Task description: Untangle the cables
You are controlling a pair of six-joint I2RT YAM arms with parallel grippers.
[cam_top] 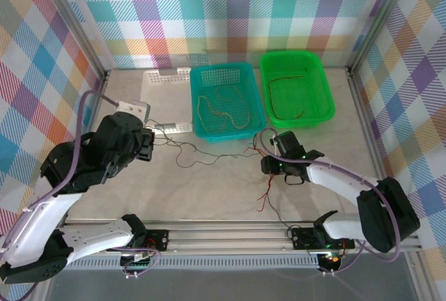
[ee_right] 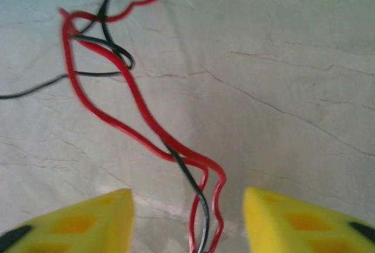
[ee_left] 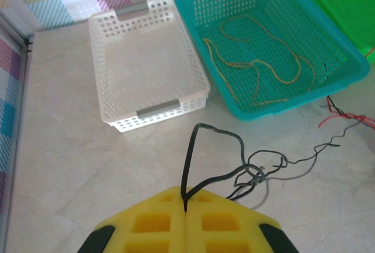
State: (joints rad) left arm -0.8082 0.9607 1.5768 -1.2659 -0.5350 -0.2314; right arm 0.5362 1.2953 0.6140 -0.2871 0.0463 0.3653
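1. The left fingers point(ee_left: 152, 224) are pressed together, pinching a thin black cable point(ee_left: 188, 153), in front and left of the teal perforated plastic basket point(ee_left: 304, 92).
2. The right fingers point(ee_right: 88, 218) stand spread around thin red cables point(ee_right: 117, 109) on the pale bench point(ee_right: 281, 60), in front of that basket.
3. A thin tan cable point(ee_left: 258, 60) lies inside it.

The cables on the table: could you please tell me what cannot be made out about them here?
- Left wrist: the black cable ends hidden between the shut left fingers.
- Right wrist: the red cables leave the bottom edge between the right fingers; blur hides their far crossings.
- Top external: the tangle is too small to trace.
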